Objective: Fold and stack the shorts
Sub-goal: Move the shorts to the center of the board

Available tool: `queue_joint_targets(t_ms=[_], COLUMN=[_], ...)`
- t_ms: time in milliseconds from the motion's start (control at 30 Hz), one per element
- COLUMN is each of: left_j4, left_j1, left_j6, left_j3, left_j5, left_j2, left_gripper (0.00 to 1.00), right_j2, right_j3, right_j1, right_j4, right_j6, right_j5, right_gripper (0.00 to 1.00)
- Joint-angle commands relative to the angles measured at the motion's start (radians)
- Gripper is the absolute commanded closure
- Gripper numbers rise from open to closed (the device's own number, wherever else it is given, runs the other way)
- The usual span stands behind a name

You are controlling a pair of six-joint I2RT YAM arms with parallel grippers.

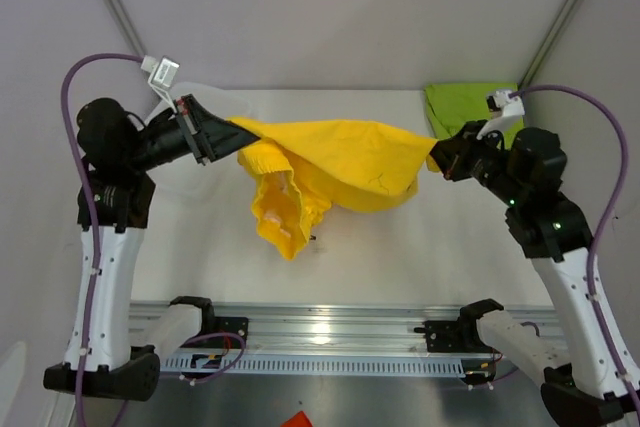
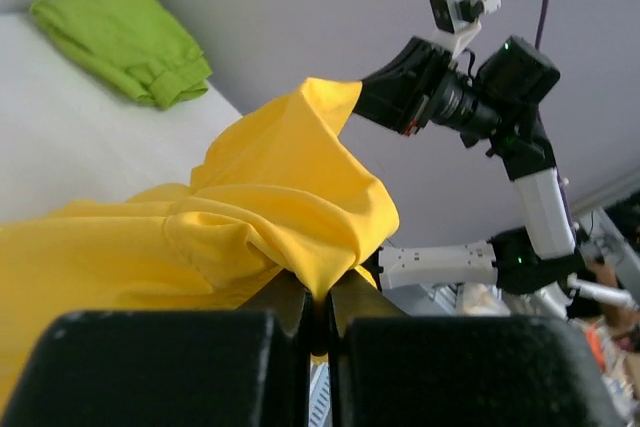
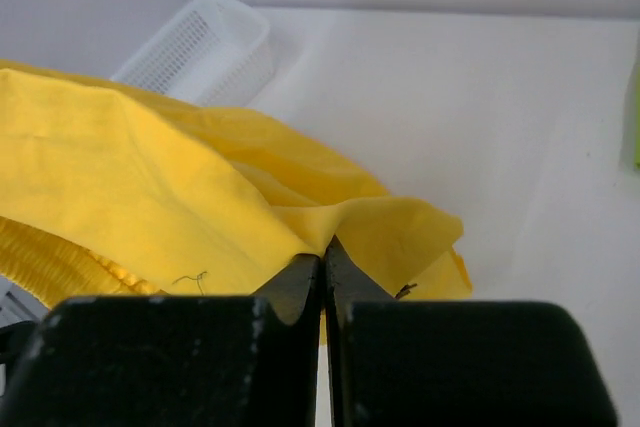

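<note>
top external view: yellow shorts [image 1: 345, 172] hang over the table [image 1: 400, 257], left gripper [image 1: 226, 125] and right gripper [image 1: 437, 159] each pinched tight on a corner. green shorts [image 1: 468, 107] lie folded at the back right. the pinches look thin; pulling apart could slip one corner free.

The yellow shorts [image 1: 340, 167] are held stretched aloft by two opposite edges — a crumpled part hangs below. The lime green shorts [image 1: 468, 107] are laid folded, far right.
</note>
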Motion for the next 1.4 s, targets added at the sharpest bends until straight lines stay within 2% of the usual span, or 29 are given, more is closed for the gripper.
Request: queue_joint_targets(t_ms=[0, 33, 167, 267, 300, 333, 367, 433, 533, 567, 600, 667, 700, 733, 767, 833, 867, 900, 967, 1033, 1067, 1100, 1133, 1167, 1200, 1367], left_j4=[0.147, 0.223, 0.329, 0.49, 0.576, 0.718, 0.748, 0.751, 0.819, 0.912, 0.964, 1.044, 1.113, 1.124, 1.1, 0.868, 0.734, 0.513, 0.391, 0.313, 0.288, 0.268, 0.255, 0.238, 0.218, 0.029], left_j1=[0.014, 0.014, 0.014, 0.014, 0.014, 0.014, 0.014, 0.014, 0.014, 0.014, 0.014, 0.014, 0.014, 0.014, 0.014, 0.014, 0.014, 0.013, 0.008, 0.008, 0.008, 0.008, 0.008, 0.008, 0.007, -0.027], left_j6=[-0.008, -0.038, -0.095, -0.227, -0.365, -0.428, -0.497, -0.517, -0.581, -0.612, -0.668, -0.683, -0.674, -0.652, -0.61, -0.386, -0.277, -0.09, 0.051, 0.089, 0.11, 0.116, 0.119, 0.124, 0.13, 0.219], left_j3=[0.068, 0.059, 0.077, 0.056, 0.036, 0.019, -0.011, -0.028, -0.186, -0.227, -0.366, -0.461, -0.596, -0.637, -0.671, -0.743, -0.743, -0.74, -0.737, -0.74, -0.727, -0.72, -0.713, -0.696, -0.687, -0.565], left_j5=[0.133, 0.144, 0.193, 0.245, 0.261, 0.278, 0.281, 0.278, 0.275, 0.272, 0.27, 0.256, 0.249, 0.238, 0.218, 0.178, 0.14, 0.035, -0.068, -0.144, -0.171, -0.217, -0.236, -0.259, -0.314, -0.51], left_j2=[-0.116, -0.135, -0.209, -0.227, -0.233, -0.232, -0.226, -0.194, -0.134, -0.12, -0.103, -0.054, -0.04, -0.026, 0.0, 0.021, 0.032, 0.055, 0.086, 0.127, 0.136, 0.144, 0.136, 0.124, 0.095, 0.035], left_gripper=[1.0, 1.0, 1.0, 1.0, 1.0, 1.0, 1.0, 1.0, 1.0, 1.0, 1.0, 1.0, 1.0, 1.0, 0.99, 0.96, 0.94, 0.9, 0.82, 0.71, 0.48, 0.37, 0.27, 0.07, 0.01, 0.01], right_j2=[-0.094, -0.127, -0.21, -0.263, -0.271, -0.271, -0.257, -0.178, -0.112, -0.075, -0.056, -0.006, 0.006, 0.019, 0.028, 0.065, 0.08, 0.118, 0.181, 0.282, 0.313, 0.342, 0.391, 0.411, 0.428, 0.528], right_j3=[0.135, 0.152, 0.231, 0.311, 0.358, 0.386, 0.418, 0.52, 0.554, 0.549, 0.541, 0.482, 0.445, 0.355, 0.301, 0.2, 0.105, 0.063, -0.004, -0.025, -0.038, -0.043, -0.046, -0.048, -0.048, -0.011], right_j1=[-0.004, -0.005, -0.005, -0.004, -0.004, -0.004, -0.005, -0.004, -0.002, -0.002, -0.002, -0.001, -0.004, -0.004, -0.007, -0.03, -0.044, -0.07, -0.088, -0.094, -0.099, -0.101, -0.102, -0.107, -0.111, -0.163], right_j4=[-0.083, -0.114, -0.164, -0.187, -0.195, -0.207, -0.248, -0.313, -0.393, -0.408, -0.443, -0.473, -0.471, -0.464, -0.447, -0.379, -0.349, -0.286, -0.231, -0.194, -0.151, -0.128, -0.106, -0.058, -0.036, 0.062], right_j6=[-0.015, -0.015, -0.021, -0.03, -0.027, -0.024, -0.025, -0.034, -0.044, -0.041, -0.036, -0.036, -0.036, -0.038, -0.038, -0.042, -0.041, -0.039, -0.036, -0.015, -0.007, 0.007, 0.013, 0.022, 0.033, 0.042], right_j5=[-0.063, -0.074, -0.092, -0.102, -0.094, -0.083, -0.076, -0.031, 0.02, 0.032, 0.058, 0.075, 0.092, 0.101, 0.106, 0.083, 0.069, 0.031, 0.011, 0.055, 0.053, 0.047, 0.044, 0.047, 0.049, 0.035], right_gripper=[1.0, 1.0, 1.0, 1.0, 1.0, 1.0, 1.0, 1.0, 1.0, 1.0, 1.0, 1.0, 1.0, 1.0, 1.0, 1.0, 1.0, 1.0, 1.0, 1.0, 0.97, 0.92, 0.91, 0.88, 0.84, 0.87])
